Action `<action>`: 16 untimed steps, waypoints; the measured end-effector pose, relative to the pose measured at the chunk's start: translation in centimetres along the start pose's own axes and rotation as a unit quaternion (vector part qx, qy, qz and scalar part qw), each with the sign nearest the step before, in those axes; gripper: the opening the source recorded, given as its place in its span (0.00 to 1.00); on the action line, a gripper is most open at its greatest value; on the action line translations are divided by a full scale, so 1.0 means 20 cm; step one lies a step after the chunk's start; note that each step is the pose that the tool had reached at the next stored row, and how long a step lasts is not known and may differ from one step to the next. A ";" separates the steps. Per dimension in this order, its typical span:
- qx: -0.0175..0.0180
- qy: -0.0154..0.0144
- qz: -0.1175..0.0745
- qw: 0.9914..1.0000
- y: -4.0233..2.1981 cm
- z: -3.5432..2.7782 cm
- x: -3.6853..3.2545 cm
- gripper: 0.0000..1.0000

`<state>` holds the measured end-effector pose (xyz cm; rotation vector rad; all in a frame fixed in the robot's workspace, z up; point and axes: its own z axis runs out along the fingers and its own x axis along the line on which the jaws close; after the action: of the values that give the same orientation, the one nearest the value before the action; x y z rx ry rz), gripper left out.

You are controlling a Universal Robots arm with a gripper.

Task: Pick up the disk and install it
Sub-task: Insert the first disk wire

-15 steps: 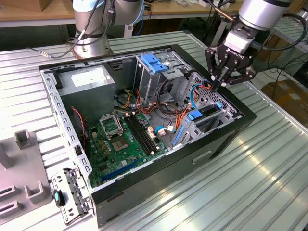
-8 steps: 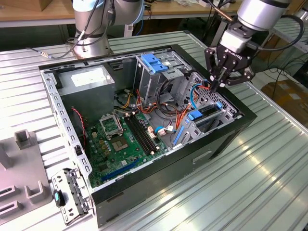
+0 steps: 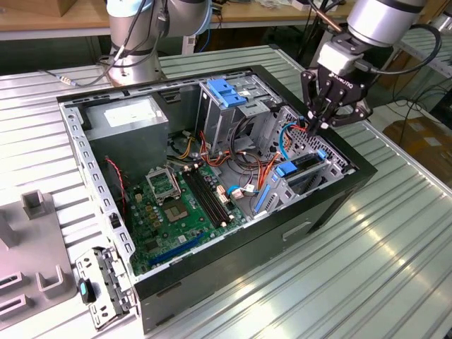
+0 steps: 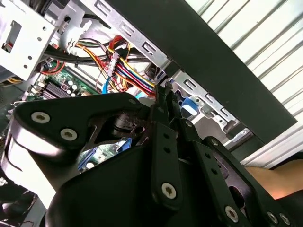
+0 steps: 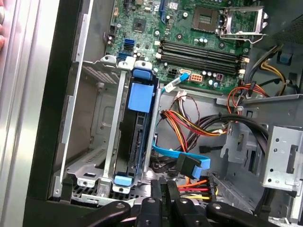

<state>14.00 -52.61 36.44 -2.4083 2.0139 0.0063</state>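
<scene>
Open computer case (image 3: 332, 205): lying on its side on the ribbed metal table (image 3: 381, 282), side panel off, inside facing up.

Pincer (image 3: 316, 127): hanging inside the case at the corner toward the exterior view's right, just above the drive bay; fingers (image 5: 163, 189) are drawn close together in both wrist views; whether they are touching or holding any of the wires there, cannot tell.

Disk (image 5: 137, 142): sitting on edge in the metal drive bay (image 5: 94, 137), seen edge-on in the first wrist view as a dark slab between 2 upright bay walls, with a blue plastic rail (image 5: 141, 97) along its upper edge and a small blue tab (image 5: 122, 179) at the end nearest the pincer. In the exterior view the blue rail (image 3: 284, 169) is showing in the bay just beside the pincer.

Cables: a blue flat cable with connector (image 5: 189, 165) and another bundle of red, yellow and orange wires (image 5: 189, 125) are lying beside the bay, near the fingertips.

Circuit board (image 3: 176, 205): green, lying flat in the case floor, well apart from the pincer.

Grey box with white sticker (image 3: 127, 120): sitting in the far corner of the case.

Cage with blue latch (image 3: 226, 95): standing between the grey box and the pincer
</scene>
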 end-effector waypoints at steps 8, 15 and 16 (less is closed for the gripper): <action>0.000 0.000 0.042 0.999 0.014 0.016 -0.003 0.17; 0.000 0.000 0.046 0.999 0.045 0.023 0.006 0.17; 0.000 0.000 0.046 0.999 0.050 0.024 0.009 0.17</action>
<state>13.04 -52.97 35.96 -2.3130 2.1225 0.0059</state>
